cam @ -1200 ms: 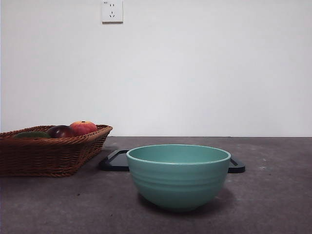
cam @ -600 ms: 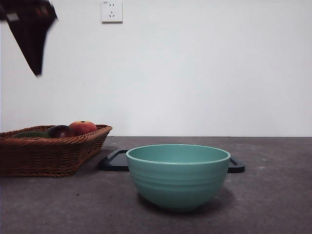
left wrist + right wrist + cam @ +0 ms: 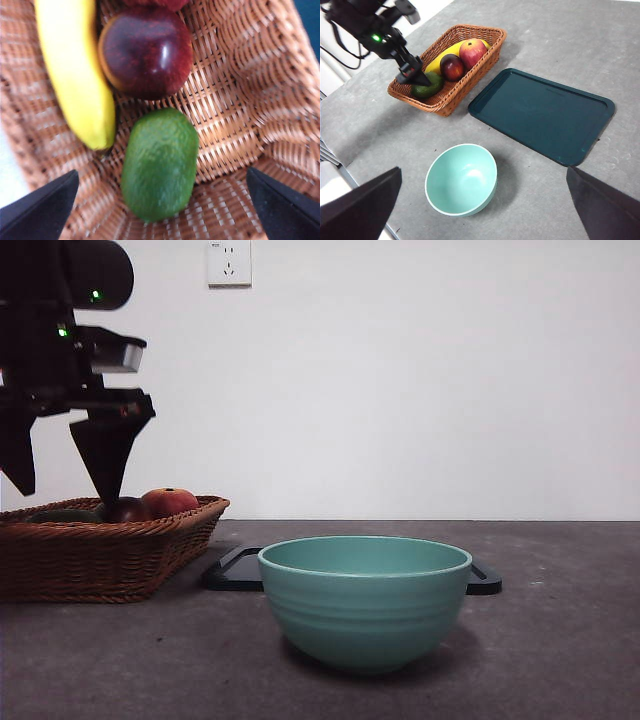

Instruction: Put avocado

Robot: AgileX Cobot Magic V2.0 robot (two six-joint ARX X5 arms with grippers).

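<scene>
The left hand (image 3: 160, 210), jaws wide apart, hung over the avocado (image 3: 160, 165) lying ungrasped in the basket (image 3: 235, 100); the right hand (image 3: 480, 210), likewise apart, waited.

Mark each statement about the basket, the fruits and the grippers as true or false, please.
1. The avocado lies in the wicker basket. True.
2. The left gripper is shut on the avocado. False: its jaws stand open on either side of it, above the basket.
3. The green bowl holds a banana. False: the banana lies in the basket.
4. The dark tray has no fruit on it. True.
5. The right gripper is open. True.
</scene>
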